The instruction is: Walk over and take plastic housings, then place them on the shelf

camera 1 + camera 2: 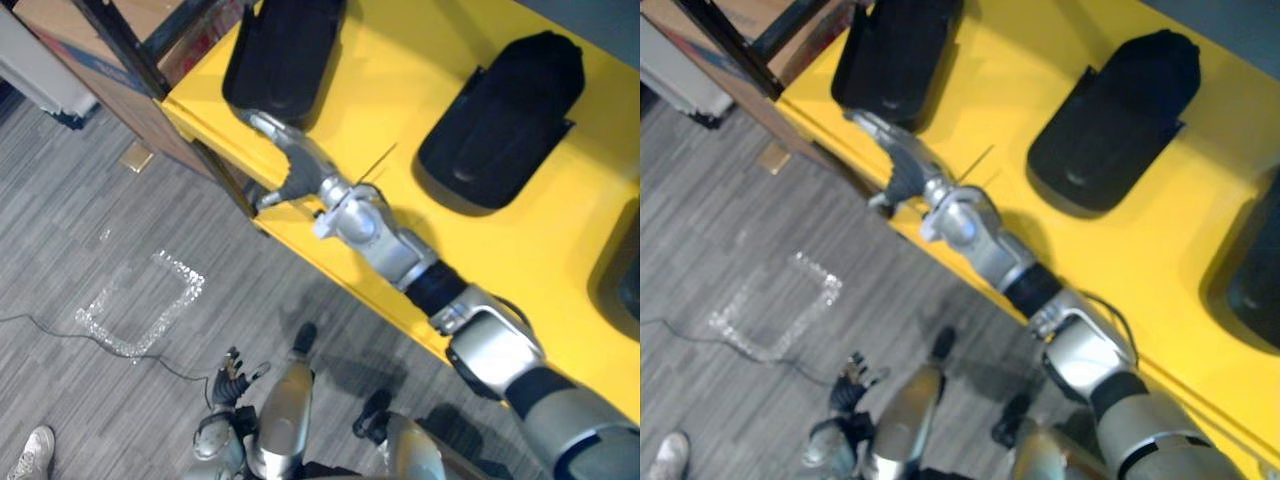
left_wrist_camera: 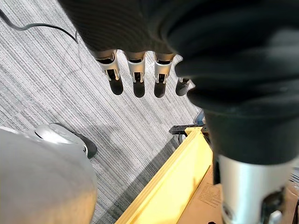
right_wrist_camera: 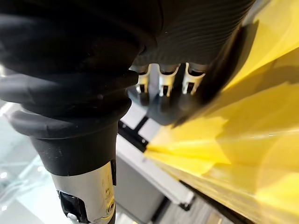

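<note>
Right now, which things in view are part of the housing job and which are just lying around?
Job:
- left black housing, with the right hand at it
- middle black housing
- black housing at the right edge
- yellow shelf under them

Lying about:
- cardboard box
- tape square on the floor
- person's shoe
- left hand, hanging open, idle

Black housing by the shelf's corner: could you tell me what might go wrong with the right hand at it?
The black plastic housing lies close to the yellow shelf's edge, so a push from the right hand could slide it onto the floor. The left hand hangs low and open, so a one-handed lift may tip the housing.
</note>
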Controlling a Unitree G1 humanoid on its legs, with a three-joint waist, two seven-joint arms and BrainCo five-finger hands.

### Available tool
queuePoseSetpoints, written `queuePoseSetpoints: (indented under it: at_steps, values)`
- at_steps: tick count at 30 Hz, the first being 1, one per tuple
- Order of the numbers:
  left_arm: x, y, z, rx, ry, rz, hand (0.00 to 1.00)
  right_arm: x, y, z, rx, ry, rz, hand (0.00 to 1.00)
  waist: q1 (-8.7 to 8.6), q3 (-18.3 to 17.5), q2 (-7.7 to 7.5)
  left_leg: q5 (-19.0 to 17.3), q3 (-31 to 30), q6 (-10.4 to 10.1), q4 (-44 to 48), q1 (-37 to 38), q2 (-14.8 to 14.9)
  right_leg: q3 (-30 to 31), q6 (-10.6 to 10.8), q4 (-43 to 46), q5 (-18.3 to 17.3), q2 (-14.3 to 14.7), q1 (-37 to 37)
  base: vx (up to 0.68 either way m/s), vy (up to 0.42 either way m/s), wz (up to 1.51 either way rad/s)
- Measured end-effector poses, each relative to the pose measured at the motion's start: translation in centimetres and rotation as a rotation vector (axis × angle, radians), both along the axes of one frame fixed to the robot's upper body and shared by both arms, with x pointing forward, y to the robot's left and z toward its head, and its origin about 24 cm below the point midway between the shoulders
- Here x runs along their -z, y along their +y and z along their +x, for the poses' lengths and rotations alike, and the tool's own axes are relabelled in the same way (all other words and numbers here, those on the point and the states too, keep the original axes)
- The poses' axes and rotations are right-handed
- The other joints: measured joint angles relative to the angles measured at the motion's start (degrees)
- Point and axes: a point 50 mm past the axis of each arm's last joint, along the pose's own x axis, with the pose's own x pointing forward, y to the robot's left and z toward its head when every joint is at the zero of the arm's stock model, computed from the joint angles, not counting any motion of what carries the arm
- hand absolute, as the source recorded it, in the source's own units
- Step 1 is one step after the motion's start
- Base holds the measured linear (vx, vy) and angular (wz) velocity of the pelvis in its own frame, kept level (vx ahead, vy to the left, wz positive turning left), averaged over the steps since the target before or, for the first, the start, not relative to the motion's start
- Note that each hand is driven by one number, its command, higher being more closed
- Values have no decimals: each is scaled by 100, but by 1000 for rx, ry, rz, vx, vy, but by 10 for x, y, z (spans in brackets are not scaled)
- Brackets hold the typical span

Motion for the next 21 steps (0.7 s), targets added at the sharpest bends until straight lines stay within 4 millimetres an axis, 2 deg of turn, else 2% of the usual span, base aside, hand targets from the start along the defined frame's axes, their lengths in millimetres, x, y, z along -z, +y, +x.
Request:
queuePoseSetpoints:
  at_steps: [11,21]
  values:
    - [0,1,-1,-41,4,-20,0,-3,-1,0,23,-28,42,0,-6,4,6,7,7,10,56,-68,-5,6,-29,127,-23,-29,-89,-16,-1,0]
    - [0,1,0,-71,-12,-53,0,-19,-5,-3,103,-127,240,0,-26,23,41,8,10,12,71,-135,-29,6,-29,243,-81,-71,-191,-1,-3,0]
